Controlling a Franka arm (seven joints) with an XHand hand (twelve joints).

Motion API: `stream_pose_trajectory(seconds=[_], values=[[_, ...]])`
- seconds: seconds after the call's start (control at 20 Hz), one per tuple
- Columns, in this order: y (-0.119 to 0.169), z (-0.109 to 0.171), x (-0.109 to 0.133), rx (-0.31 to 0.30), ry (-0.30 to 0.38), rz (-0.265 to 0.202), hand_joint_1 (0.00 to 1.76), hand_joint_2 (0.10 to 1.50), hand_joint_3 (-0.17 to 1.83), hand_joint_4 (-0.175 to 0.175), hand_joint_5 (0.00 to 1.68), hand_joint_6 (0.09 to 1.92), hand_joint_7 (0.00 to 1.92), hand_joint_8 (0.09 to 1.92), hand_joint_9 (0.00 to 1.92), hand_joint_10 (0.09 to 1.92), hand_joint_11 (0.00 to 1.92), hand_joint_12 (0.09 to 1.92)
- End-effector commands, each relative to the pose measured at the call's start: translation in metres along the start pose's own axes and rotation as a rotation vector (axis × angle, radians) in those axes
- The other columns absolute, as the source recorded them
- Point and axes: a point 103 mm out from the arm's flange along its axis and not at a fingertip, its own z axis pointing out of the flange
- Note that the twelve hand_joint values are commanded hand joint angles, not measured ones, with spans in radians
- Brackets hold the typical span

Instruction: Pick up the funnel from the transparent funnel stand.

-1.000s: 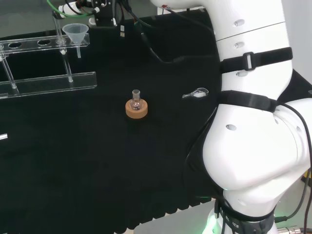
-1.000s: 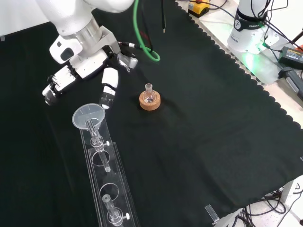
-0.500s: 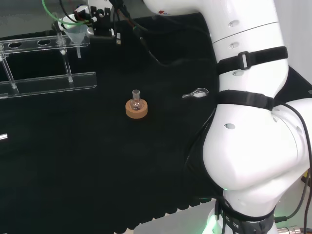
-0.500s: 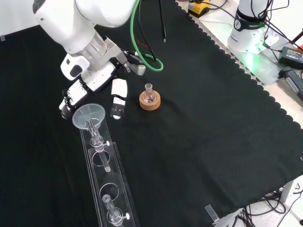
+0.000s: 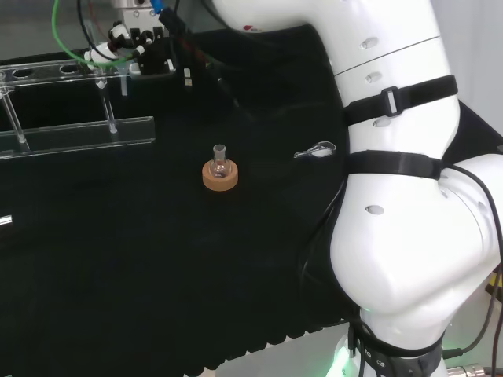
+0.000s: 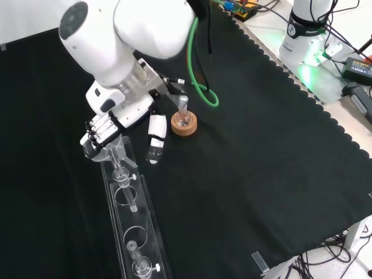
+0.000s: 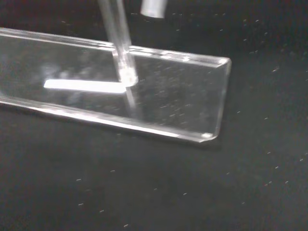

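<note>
We see the hand [image 6: 100, 132] with fingers curled over the funnel [image 6: 114, 152] in the funnel stand [image 6: 135, 228]; closure unclear.

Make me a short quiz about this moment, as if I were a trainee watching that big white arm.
1. True or false: the black and white hand is at the end of the long clear plastic funnel stand in the front view.
2. What does the small round glass flask sit on?
3. In the head view, the small clear spoon-like piece lies: A) left of the flask, B) right of it.

Key: 1 true. 2 a cork ring. 3 B.
</note>
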Motion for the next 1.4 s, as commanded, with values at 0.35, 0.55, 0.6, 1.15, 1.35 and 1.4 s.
stream_pose_trajectory(seconds=[0.35, 0.55, 0.6, 1.15, 1.35, 1.4], values=[[0.002, -0.009, -0.002, -0.117, -0.159, 0.091, 0.15, 0.80, 0.00, -0.013, 0.00, 0.09, 0.00, 0.09, 0.03, 0.09, 0.00, 1.33], [-0.006, -0.023, -0.003, -0.164, -0.179, 0.101, 0.15, 0.80, 0.00, -0.014, 0.00, 0.09, 0.00, 0.09, 0.02, 0.09, 0.00, 1.49], [-0.007, -0.025, -0.004, -0.171, -0.180, 0.102, 0.15, 0.80, 0.00, -0.014, 0.00, 0.09, 0.00, 0.09, 0.01, 0.10, 0.00, 1.54], [0.023, -0.009, -0.009, -0.151, -0.154, 0.107, 0.16, 0.81, 0.00, -0.029, 0.00, 0.09, 0.01, 0.09, 0.00, 0.94, 0.41, 1.52], [0.035, -0.007, -0.019, -0.155, -0.137, 0.111, 0.16, 0.81, 0.00, -0.041, 0.00, 0.09, 0.03, 0.31, 0.12, 1.01, 0.53, 1.46], [0.037, -0.007, -0.021, -0.154, -0.134, 0.111, 0.16, 0.81, 0.00, -0.045, 0.00, 0.09, 0.01, 0.45, 0.15, 1.02, 0.55, 1.45]])
